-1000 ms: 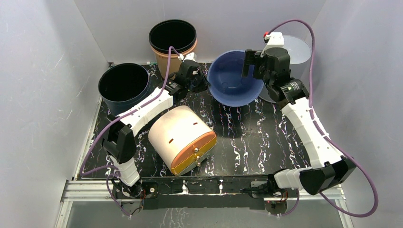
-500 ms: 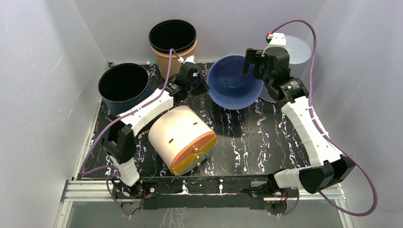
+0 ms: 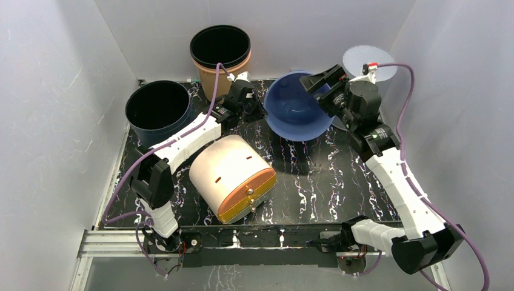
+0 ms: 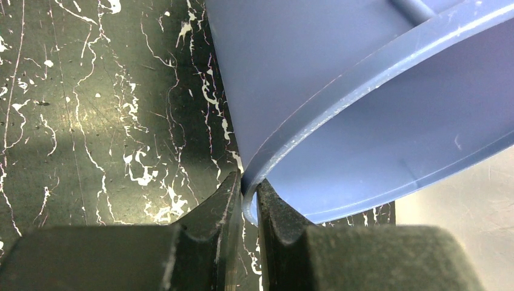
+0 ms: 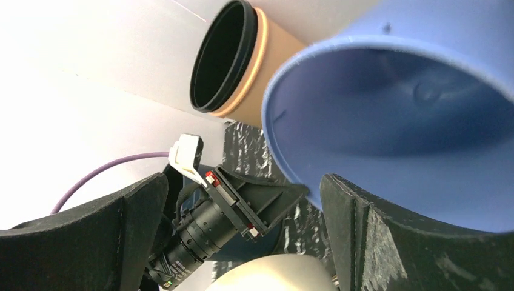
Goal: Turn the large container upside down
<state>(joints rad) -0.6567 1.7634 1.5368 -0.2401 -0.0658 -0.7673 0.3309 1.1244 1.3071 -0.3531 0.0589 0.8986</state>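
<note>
At the far middle of the black marbled worktop [image 3: 327, 176], the large blue plastic bowl [image 3: 298, 109] sits tilted, its rim pinched in the left claw [image 4: 248, 194]. The right claw [image 3: 324, 90] gapes wide near the opposite rim. Best to roll it over slowly, with a firm pinch.

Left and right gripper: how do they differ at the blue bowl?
The left gripper is shut on the left rim of the blue bowl; the right gripper is wide open. The left gripper pinches the wall; the right gripper hovers above the bowl's right side. Both are at the same bowl.
</note>
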